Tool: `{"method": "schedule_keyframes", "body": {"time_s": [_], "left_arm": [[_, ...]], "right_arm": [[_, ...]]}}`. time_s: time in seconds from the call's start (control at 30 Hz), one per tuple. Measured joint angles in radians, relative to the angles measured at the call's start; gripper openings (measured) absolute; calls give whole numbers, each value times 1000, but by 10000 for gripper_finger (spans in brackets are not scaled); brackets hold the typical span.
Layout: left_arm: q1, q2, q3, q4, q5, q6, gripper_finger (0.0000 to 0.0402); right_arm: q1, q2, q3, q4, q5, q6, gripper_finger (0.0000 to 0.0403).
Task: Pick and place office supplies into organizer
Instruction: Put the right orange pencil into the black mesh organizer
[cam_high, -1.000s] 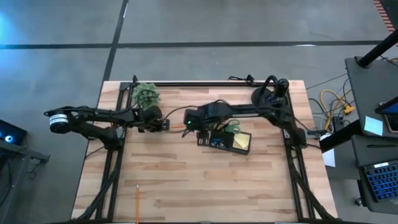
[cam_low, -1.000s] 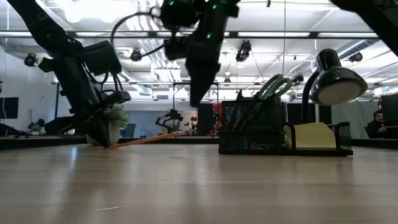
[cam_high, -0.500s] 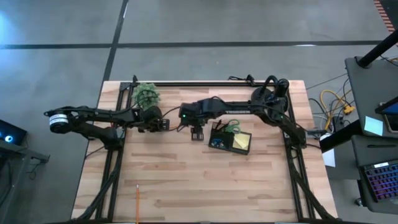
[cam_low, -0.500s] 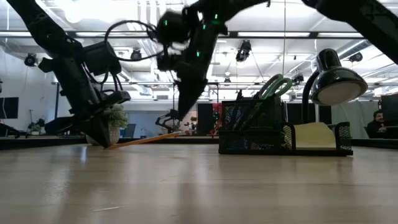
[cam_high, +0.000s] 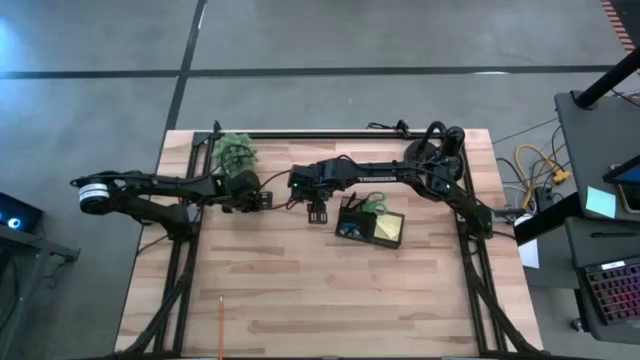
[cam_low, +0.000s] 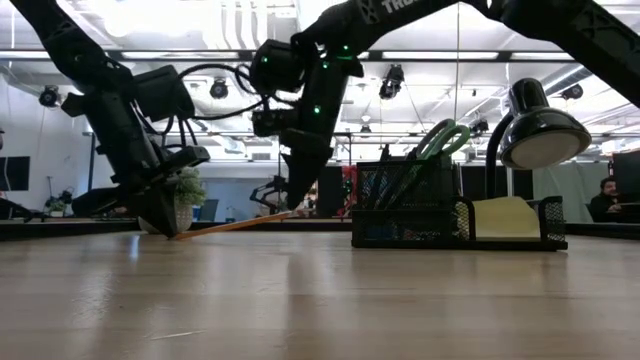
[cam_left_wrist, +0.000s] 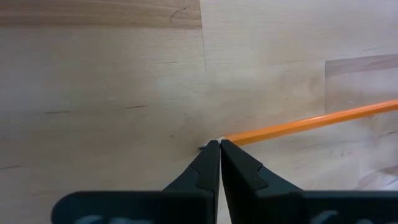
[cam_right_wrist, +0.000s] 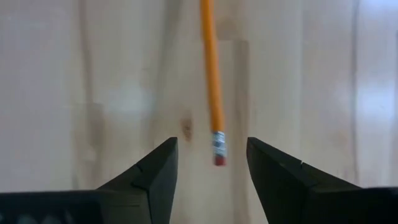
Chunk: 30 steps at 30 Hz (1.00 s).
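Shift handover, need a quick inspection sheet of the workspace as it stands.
Surface: wooden table, bare boards in front.
Job's things: organizer holds scissors and yellow pad; one pencil between the arms, second pencil at the front edge.
Clutter: plant, desk lamp.
Grippers: left gripper shut at the pencil's tip; right gripper open over its eraser end.
Cables: yellow bundle off the table's right.
Surroundings: person far back in the low view.

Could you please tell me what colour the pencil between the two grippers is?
The pencil is orange with a red eraser end, clearest in the right wrist view.
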Motion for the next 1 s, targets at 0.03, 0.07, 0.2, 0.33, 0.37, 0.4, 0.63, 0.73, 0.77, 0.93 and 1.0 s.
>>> {"method": "schedule_keyframes", "body": {"time_s": [0.03, 0.07, 0.2, 0.33, 0.37, 0.4, 0.63, 0.73, 0.77, 0.93, 1.0], "left_arm": [[0, 0, -1, 0, 0, 0, 0], [0, 0, -1, 1, 0, 0, 0], [0, 0, -3, 2, 0, 0, 0], [0, 0, -3, 2, 1, 0, 0], [0, 0, -3, 2, 1, 0, 0], [0, 0, -3, 2, 1, 0, 0], [1, 0, -3, 2, 2, 0, 0], [1, 0, -3, 6, 2, 0, 0], [1, 0, -4, 8, 4, 0, 0], [1, 0, -4, 15, 7, -2, 0], [1, 0, -4, 15, 7, -2, 0]], "right_arm": [[-2, 0, -5, 0, 13, -4, 183], [-5, 0, -10, -1, 22, -9, 182], [-13, 0, -30, -2, 27, -16, 184], [-14, 0, -46, 14, 26, -21, 184], [-13, 0, -52, 29, 24, -21, 184], [-13, 0, -56, 38, 20, -21, 184], [-14, 0, -65, 48, 18, -12, 171], [-15, 0, -67, 64, 18, -12, 164], [-15, 0, -69, 69, 17, -12, 161], [-15, 0, -71, 75, 17, -9, 145], [-15, 0, -73, 74, 17, -6, 139]]}}
